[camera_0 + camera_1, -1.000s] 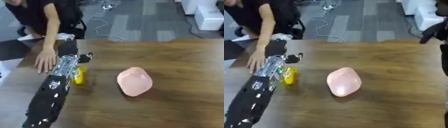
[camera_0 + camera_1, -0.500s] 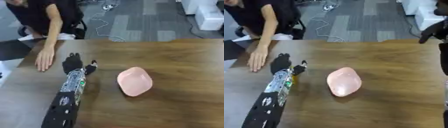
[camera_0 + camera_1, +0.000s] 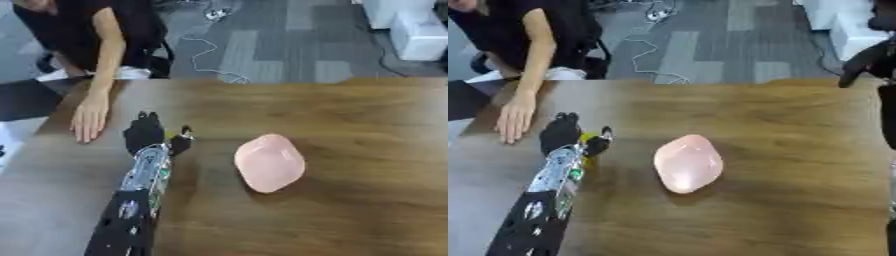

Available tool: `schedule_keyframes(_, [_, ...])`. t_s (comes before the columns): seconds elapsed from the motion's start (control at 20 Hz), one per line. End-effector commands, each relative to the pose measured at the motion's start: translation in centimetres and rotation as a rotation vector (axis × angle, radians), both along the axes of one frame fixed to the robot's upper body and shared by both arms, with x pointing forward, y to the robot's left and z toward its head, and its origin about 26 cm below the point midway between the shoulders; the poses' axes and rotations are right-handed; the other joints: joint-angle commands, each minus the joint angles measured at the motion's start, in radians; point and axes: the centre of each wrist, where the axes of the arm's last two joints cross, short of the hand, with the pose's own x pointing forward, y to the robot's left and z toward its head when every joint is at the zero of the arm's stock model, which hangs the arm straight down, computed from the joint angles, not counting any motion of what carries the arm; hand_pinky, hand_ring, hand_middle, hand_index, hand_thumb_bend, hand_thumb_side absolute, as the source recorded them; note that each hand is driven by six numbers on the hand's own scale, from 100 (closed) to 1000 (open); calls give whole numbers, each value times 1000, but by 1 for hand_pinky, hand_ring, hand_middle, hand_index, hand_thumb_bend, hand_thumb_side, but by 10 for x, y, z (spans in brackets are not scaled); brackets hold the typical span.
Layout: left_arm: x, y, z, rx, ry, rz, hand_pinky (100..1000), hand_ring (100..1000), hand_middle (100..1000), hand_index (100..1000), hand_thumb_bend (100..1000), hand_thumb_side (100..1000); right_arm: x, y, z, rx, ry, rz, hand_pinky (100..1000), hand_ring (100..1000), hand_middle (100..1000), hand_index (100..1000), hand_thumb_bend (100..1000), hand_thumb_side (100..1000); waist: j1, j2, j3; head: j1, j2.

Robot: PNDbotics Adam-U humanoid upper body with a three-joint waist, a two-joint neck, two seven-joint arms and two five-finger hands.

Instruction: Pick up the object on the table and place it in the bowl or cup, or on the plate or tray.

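A small yellow object lies on the wooden table at the left, mostly hidden under my left hand. Only a sliver of yellow shows between the thumb and the fingers, which curl down around it. The left arm runs in from the lower left corner. A pink shallow dish sits empty in the middle of the table, to the right of that hand and apart from it. My right hand shows as a dark shape at the upper right edge of the right eye view, raised off the table.
A person's bare hand rests flat on the table's far left edge, close to my left hand. Behind the table are grey carpet, cables and white boxes.
My left hand swung right from beside the yellow object to cover it, and now sits settled over it. The pink dish and the person's hand have stayed put.
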Motion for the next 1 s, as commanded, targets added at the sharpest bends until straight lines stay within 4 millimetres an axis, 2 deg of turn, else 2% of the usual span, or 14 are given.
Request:
schedule_keyframes(0.05, [9, 11, 9, 95, -48, -3, 571, 791, 833, 883, 323, 684, -2, 0, 12, -5, -37, 12, 401, 533, 747, 1000, 155, 1000, -7, -9, -3, 0, 0])
schedule_keyframes(0.1, [11, 14, 8, 115, -56, -1, 565, 789, 834, 884, 350, 708, -2, 0, 12, -3, -36, 13, 398, 530, 745, 1000, 152, 1000, -7, -9, -4, 0, 0])
schedule_keyframes(0.25, [15, 19, -1, 136, -65, 11, 566, 787, 833, 882, 352, 726, -2, 0, 12, 3, -36, 16, 394, 527, 743, 1000, 151, 1000, -8, -8, -5, 1, 0])
schedule_keyframes(0.45, [15, 21, -16, 122, -53, 22, 568, 777, 828, 872, 312, 735, -3, 0, 12, 5, -36, 20, 387, 519, 739, 1000, 155, 1000, -10, -6, -5, 0, 0])
schedule_keyframes(1.0, [15, 28, -40, 91, -42, 77, 556, 754, 806, 857, 216, 720, -3, 0, 12, 13, -34, 24, 376, 511, 732, 1000, 154, 1000, -13, -4, -3, -4, 0])
